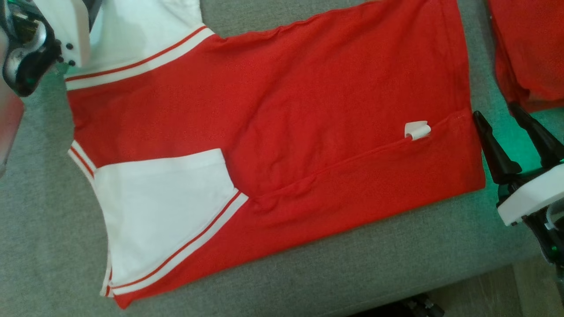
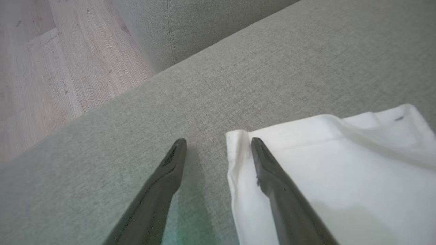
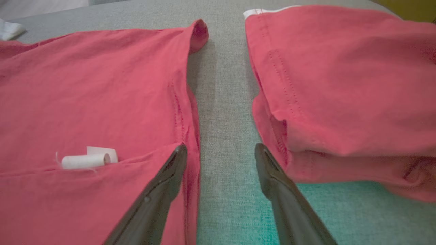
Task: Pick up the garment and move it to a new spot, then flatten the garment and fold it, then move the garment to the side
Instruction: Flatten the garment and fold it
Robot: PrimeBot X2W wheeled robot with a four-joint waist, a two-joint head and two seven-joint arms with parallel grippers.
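As the garment (image 1: 308, 110) lies partly folded on the grey cushion (image 1: 352, 273), it reads as thin knit: light, limp, non-slip, and prob. drapes & creases if lifted by one pt. Best holds, est.: white sleeve (image 2: 323, 163) corner + red hem (image 1: 467, 145) corner, both arms. Left gripper (image 2: 218, 144) spread, empty, at sleeve edge. Right gripper (image 3: 221, 149) spread, empty, by hem. White tag (image 1: 417, 129) curled, no legible text.

**Colour key.** The garment (image 1: 308, 110) is showing a red body, with white sleeves (image 1: 163, 211) edged in red-and-white striped bands (image 1: 145, 61), and is bearing a small white label (image 1: 416, 130). A second garment (image 1: 528, 53) is showing plain red. The sofa (image 1: 53, 220) is appearing grey and finely woven, tinged green beside the dark-fingered right end effector (image 1: 495, 111). The floor (image 2: 51, 61) is appearing pale and wood-grained.
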